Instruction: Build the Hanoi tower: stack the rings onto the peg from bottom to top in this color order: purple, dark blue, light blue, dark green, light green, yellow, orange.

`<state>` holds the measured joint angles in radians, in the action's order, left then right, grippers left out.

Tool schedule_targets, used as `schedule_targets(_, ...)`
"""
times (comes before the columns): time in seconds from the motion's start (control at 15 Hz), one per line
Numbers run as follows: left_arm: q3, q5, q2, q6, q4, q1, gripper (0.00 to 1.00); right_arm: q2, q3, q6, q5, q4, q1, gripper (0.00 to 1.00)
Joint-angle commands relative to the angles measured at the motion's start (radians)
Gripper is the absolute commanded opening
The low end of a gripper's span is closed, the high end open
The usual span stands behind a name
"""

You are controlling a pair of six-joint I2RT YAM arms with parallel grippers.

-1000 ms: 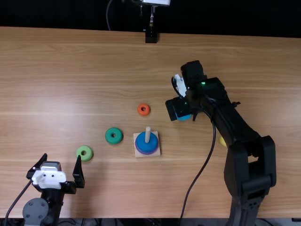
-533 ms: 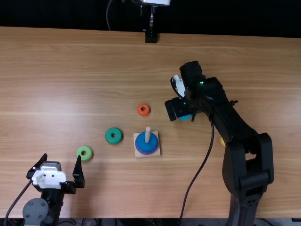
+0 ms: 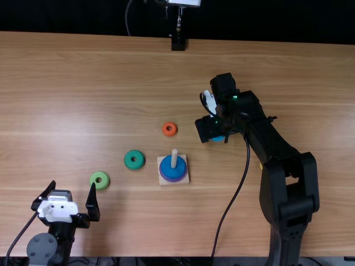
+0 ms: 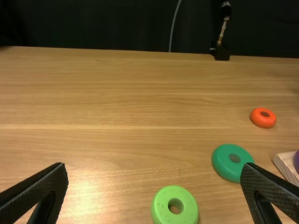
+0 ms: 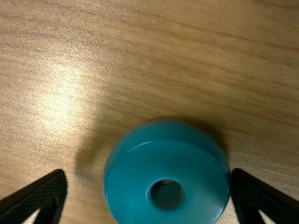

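Observation:
My right gripper (image 3: 216, 134) is low over the light blue ring (image 3: 218, 138), right of the peg. In the right wrist view, that gripper (image 5: 148, 173) stands open with the light blue ring (image 5: 135, 186) between its fingers, close to one of them and with a gap to the other. The wooden peg (image 3: 174, 159) carries the dark blue ring (image 3: 169, 169) above the purple ring (image 3: 172, 180). My left gripper (image 3: 74, 186) is open at the near left; its own view shows the gripper (image 4: 154, 167) holding nothing. The yellow ring (image 3: 261, 165) is mostly behind the right arm.
The orange ring (image 3: 170, 129) lies behind the peg base (image 3: 185, 180). Left of the base are the dark green ring (image 3: 134, 160) and, nearer the left gripper, the light green ring (image 3: 100, 180). A cable hangs from the right arm, right of the base.
The right arm has shifted slightly left, its forearm now covering more of the yellow ring. The left arm and the rings left of the right arm have kept their places.

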<state>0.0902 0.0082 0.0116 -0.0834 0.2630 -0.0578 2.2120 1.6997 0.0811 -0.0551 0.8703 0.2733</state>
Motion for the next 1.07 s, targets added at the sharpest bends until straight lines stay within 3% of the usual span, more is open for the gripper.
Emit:
schedule_targets(0.0, -0.053, 0.010, -0.012, 0.006, 0.015, 0.007, 1.00, 0.008, 0.018, 0.004, -0.002, 0.005, 0.001, 0.09)
schedule_targets(0.07, -0.053, 0.010, -0.012, 0.006, 0.015, 0.007, 1.00, 0.008, 0.017, 0.009, -0.006, 0.007, 0.003, 0.00)
schedule_targets(0.67, -0.053, 0.010, -0.012, 0.006, 0.015, 0.007, 1.00, -0.023, 0.034, 0.011, -0.002, 0.020, 0.007, 0.00)
schedule_targets(1.0, -0.053, 0.010, -0.012, 0.006, 0.015, 0.007, 1.00, -0.216, 0.044, 0.013, -0.002, 0.127, 0.023, 0.00)
